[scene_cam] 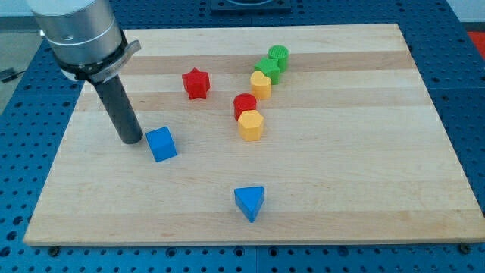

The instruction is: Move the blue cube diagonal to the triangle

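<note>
The blue cube (161, 143) sits on the wooden board (341, 167), left of centre. The blue triangle (249, 202) lies near the view's bottom, to the lower right of the cube. My tip (131, 140) rests on the board just left of the blue cube, a small gap apart or barely touching; I cannot tell which. The dark rod rises from it toward the view's upper left.
A red star (195, 83) lies above and right of the cube. A red cylinder (244, 105) and a yellow hexagon (250, 125) stand together at centre. A yellow heart (261, 84), a green block (267, 68) and a green cylinder (278, 55) line up above them.
</note>
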Controlling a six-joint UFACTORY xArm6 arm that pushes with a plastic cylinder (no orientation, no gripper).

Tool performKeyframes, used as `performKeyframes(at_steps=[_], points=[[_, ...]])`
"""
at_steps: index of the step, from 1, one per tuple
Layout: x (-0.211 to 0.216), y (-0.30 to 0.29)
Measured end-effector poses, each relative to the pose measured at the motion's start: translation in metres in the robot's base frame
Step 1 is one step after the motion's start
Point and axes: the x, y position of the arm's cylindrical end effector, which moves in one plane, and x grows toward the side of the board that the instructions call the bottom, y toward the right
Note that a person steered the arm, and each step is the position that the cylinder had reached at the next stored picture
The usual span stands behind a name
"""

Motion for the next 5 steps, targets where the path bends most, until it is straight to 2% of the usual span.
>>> performKeyframes(at_steps=[2,3,5], points=[[0.0,0.084],[0.003,0.105],[-0.007,0.037]])
